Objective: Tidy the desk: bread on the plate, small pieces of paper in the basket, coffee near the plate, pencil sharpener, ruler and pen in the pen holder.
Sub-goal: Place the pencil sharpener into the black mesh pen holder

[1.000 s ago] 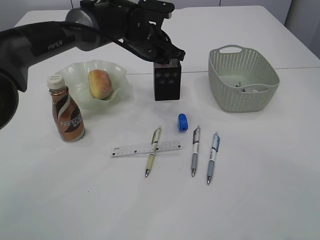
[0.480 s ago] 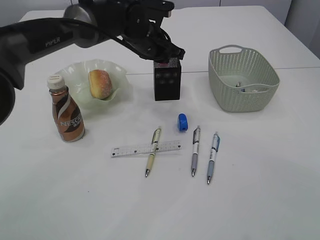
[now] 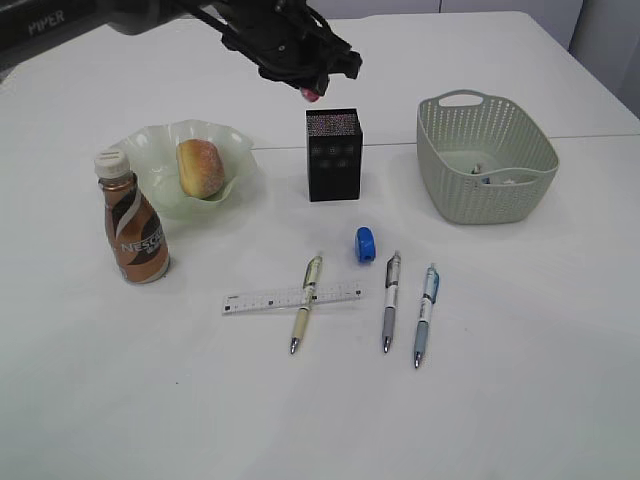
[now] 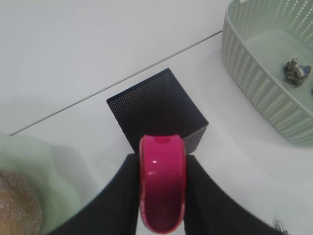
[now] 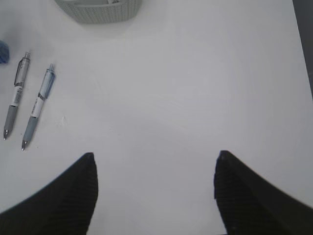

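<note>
Two black fingers of the left gripper [image 4: 162,196] are clamped on a glossy pink pencil sharpener [image 4: 162,188], held above the perforated black pen holder [image 4: 159,108]. Crumpled paper [image 4: 296,71] lies in the woven-look basket [image 4: 254,73]. The right gripper [image 5: 154,191] is spread wide over bare desk [image 5: 171,98].

Glossy pink plastic sharpener [image 4: 162,188]; matt black perforated pen holder [image 3: 334,155], smooth white desk [image 3: 520,380]

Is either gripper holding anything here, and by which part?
The left gripper pinches a pink pencil sharpener by its two flat sides; the right gripper is open and empty.
</note>
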`<state>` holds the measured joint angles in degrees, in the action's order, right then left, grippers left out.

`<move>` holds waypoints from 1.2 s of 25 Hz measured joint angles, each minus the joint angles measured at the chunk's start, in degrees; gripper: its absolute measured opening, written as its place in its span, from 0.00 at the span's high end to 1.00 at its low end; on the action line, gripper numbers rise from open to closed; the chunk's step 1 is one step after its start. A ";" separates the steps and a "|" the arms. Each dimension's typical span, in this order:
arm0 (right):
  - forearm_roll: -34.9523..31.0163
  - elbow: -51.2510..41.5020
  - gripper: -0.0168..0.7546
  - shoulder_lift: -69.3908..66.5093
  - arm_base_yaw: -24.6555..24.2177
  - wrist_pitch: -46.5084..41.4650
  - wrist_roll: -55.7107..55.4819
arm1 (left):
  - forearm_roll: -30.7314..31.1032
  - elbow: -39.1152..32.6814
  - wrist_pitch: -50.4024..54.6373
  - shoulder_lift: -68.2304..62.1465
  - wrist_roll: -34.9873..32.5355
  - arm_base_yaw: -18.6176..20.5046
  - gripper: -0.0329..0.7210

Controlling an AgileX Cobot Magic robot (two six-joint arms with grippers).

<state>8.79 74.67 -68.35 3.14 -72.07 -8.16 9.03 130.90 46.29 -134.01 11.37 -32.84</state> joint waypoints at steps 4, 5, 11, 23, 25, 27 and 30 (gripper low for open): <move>0.00 0.00 0.23 0.00 0.00 0.00 0.00 | 0.00 0.00 3.42 1.59 0.00 0.00 0.74; 0.00 0.00 0.23 0.00 0.00 0.00 0.00 | 0.00 0.00 4.20 1.96 0.00 0.00 0.74; 0.00 0.00 0.23 0.00 0.00 0.00 0.00 | 0.34 0.00 6.13 3.37 0.00 0.00 0.74; 0.00 0.00 0.24 0.00 0.00 0.00 0.00 | 0.52 0.00 2.60 8.12 -2.32 0.00 0.73; 0.00 0.00 0.23 0.00 0.00 0.00 0.00 | 0.52 0.00 0.63 8.81 -2.32 0.00 0.73; 0.00 0.00 0.23 0.00 0.00 0.00 0.00 | 0.52 0.00 -2.29 9.49 -2.32 0.00 0.73; 0.00 0.00 0.23 0.00 0.00 0.20 0.00 | 0.52 0.00 -7.02 10.04 -2.32 0.00 0.73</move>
<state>8.79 74.67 -68.35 3.14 -71.88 -8.16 9.55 130.90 39.27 -123.97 9.04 -32.84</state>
